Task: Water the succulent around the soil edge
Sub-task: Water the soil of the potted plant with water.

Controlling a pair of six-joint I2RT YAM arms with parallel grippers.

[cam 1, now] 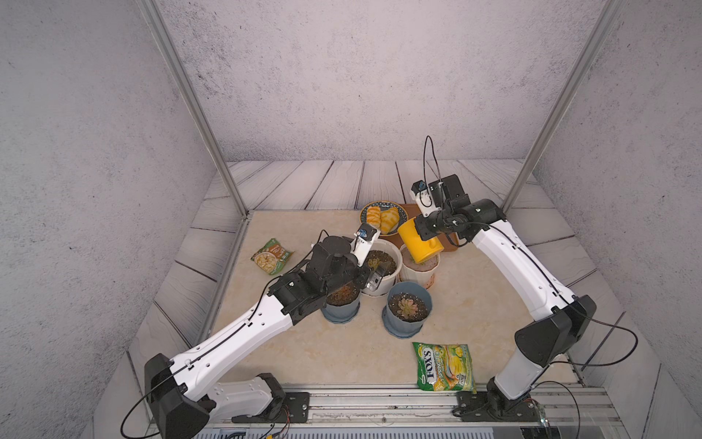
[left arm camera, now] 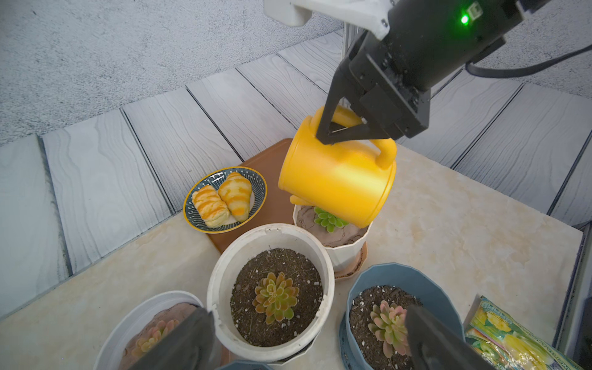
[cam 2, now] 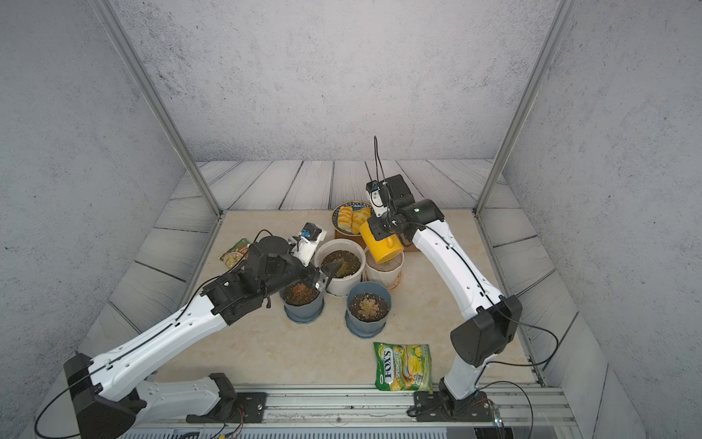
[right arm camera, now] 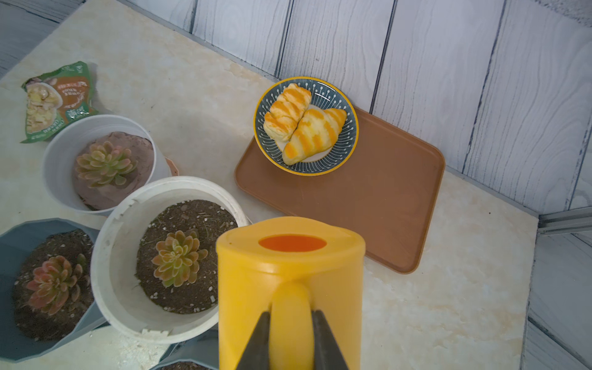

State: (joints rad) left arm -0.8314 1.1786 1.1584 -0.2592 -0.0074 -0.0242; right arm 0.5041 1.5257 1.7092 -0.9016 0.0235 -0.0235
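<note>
A yellow watering can [cam 1: 419, 243] hangs tilted, spout down, over a white faceted pot [left arm camera: 346, 253] holding a green succulent [left arm camera: 328, 219] in pale brown soil. The spout [left arm camera: 298, 200] sits at that pot's rim; no water shows. My right gripper [right arm camera: 291, 315] is shut on the can's handle [right arm camera: 291, 298], also seen from outside in the left wrist view [left arm camera: 339, 131]. In both top views the can hides most of this succulent. My left gripper [left arm camera: 309, 310] stands open above the large white pot [left arm camera: 217, 288], holding nothing.
Several other succulent pots crowd close: the large white one [cam 1: 393, 271], two blue ones [cam 1: 408, 327] [cam 1: 342, 313], and a white one [right arm camera: 57, 166]. A plate of bread [cam 1: 383, 218] rests on a brown tray [right arm camera: 384, 205]. Snack bags lie at left [cam 1: 271, 256] and front [cam 1: 444, 366].
</note>
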